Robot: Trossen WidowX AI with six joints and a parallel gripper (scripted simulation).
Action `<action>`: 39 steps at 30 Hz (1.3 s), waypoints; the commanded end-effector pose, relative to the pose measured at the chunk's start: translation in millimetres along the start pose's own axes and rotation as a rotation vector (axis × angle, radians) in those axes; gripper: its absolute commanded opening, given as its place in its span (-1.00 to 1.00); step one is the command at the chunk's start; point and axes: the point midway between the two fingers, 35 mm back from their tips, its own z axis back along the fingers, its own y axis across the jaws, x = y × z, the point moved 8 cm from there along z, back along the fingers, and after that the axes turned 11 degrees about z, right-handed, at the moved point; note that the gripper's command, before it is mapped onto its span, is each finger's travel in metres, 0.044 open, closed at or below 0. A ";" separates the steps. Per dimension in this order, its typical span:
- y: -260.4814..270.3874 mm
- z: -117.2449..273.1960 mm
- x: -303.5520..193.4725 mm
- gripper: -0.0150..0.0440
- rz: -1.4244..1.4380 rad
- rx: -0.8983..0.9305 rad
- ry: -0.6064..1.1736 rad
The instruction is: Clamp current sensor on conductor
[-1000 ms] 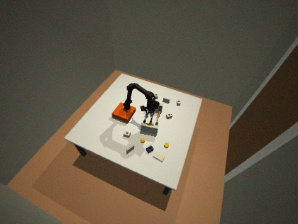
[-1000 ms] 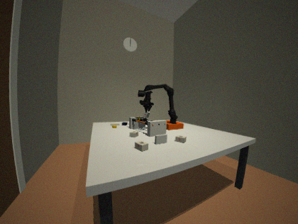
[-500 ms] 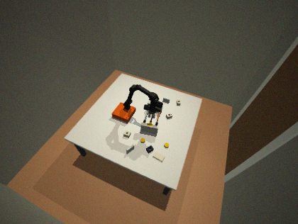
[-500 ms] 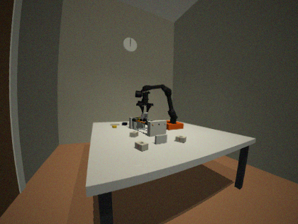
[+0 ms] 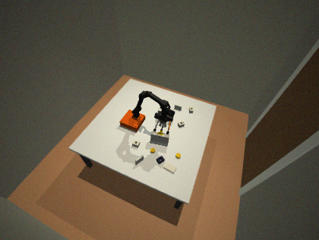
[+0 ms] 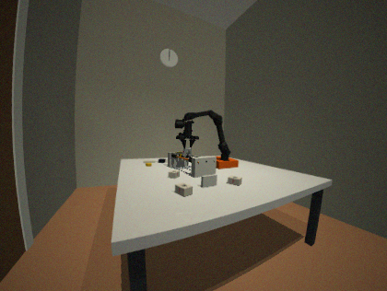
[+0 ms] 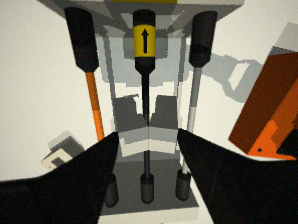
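The grey split-core sensor (image 7: pixel 162 135) (image 6: pixel 187 151) is between the two black fingers of my gripper (image 7: pixel 148 134) (image 6: pixel 188 148), which is shut on it. Its two jaws stand apart, with a gap between them. In the wrist view it lies across the line of the middle black conductor (image 7: pixel 145 90), which shows in the gap and again below the sensor. Whether the sensor touches the conductor cannot be told. The conductor's yellow band (image 7: pixel 144 41) has an arrow pointing up toward a yellow marker, cut off at the top edge. No arrow shows on the sensor.
An orange conductor (image 7: pixel 93 107) and a grey-white conductor (image 7: pixel 193 107) flank the middle one, between upright end panels (image 5: pixel 159 140) (image 6: pixel 204 167). The orange arm base (image 5: pixel 132 121) (image 6: pixel 228 162) is nearby. Small pale blocks (image 5: pixel 136 143) (image 6: pixel 183 189) and yellow discs (image 5: pixel 178 156) lie around.
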 end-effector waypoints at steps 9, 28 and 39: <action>0.2 -22.4 0.1 -0.49 -0.006 -0.003 0.003; -0.5 -37.5 -0.3 -0.49 -0.001 -0.002 0.001; -0.5 -37.5 -0.3 -0.49 -0.001 -0.002 0.001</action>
